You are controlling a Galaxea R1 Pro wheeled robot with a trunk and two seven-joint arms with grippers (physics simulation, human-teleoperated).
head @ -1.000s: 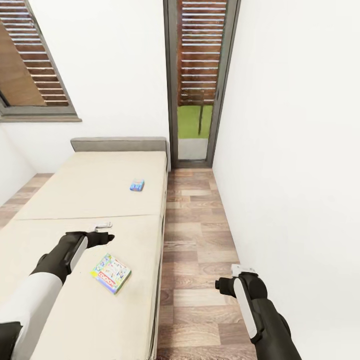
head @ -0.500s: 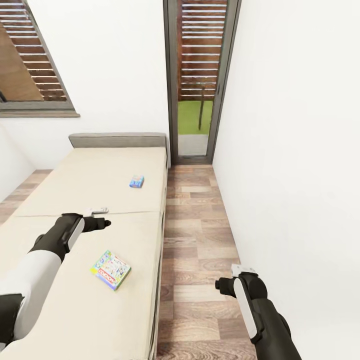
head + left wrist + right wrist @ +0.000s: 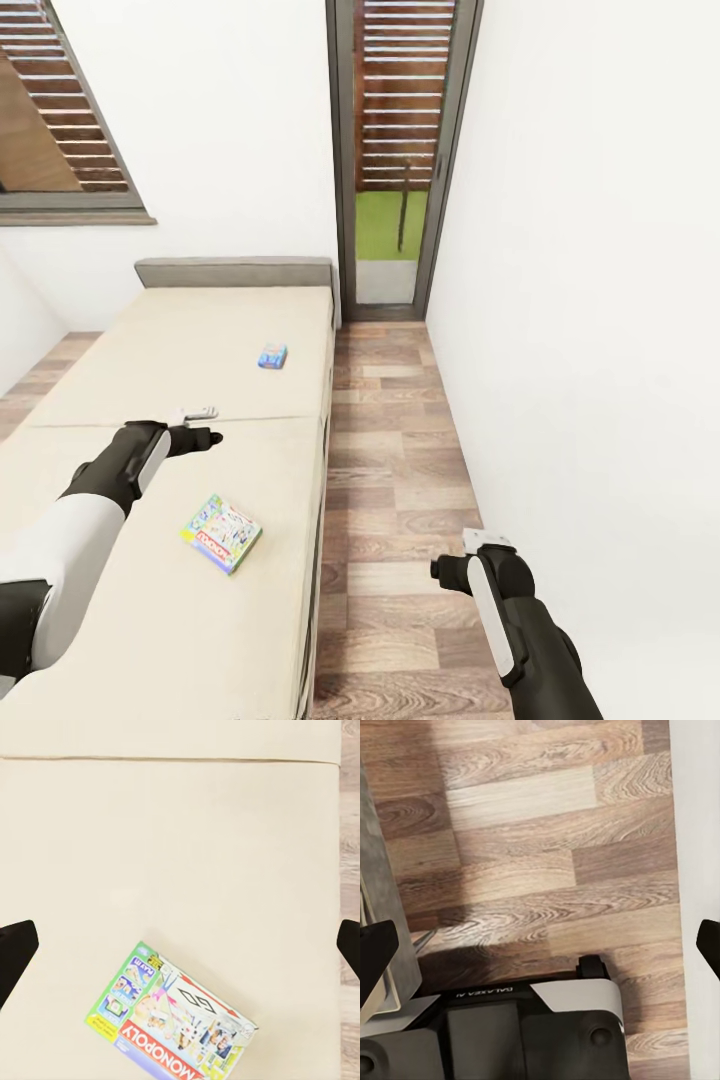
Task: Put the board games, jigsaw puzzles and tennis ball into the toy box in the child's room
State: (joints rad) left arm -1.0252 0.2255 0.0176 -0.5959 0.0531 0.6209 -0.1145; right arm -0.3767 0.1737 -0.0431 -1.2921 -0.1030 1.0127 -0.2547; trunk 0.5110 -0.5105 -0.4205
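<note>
Two board games lie on the beige bed (image 3: 120,600). A green, yellow and red Monopoly box (image 3: 222,533) (image 3: 172,1020) rests flat near the bed's right edge. A small blue box (image 3: 272,356) lies farther up, towards the grey headboard. My left gripper (image 3: 207,425) (image 3: 180,952) hovers open over the mattress, beyond the Monopoly box and apart from it. My right gripper (image 3: 455,557) (image 3: 540,952) hangs open and empty above the wood floor to the right of the bed. The table and the toy box are out of view.
A wood-plank aisle (image 3: 390,480) runs between the bed and the white right wall (image 3: 600,350) to a glass door (image 3: 392,240) at the far end. A shuttered window (image 3: 60,130) is at the upper left. My own base (image 3: 517,1035) sits under the right gripper.
My left gripper has drawn away from the Monopoly box towards the headboard. The head view has shifted a little. The right arm and both boxes have stayed put.
</note>
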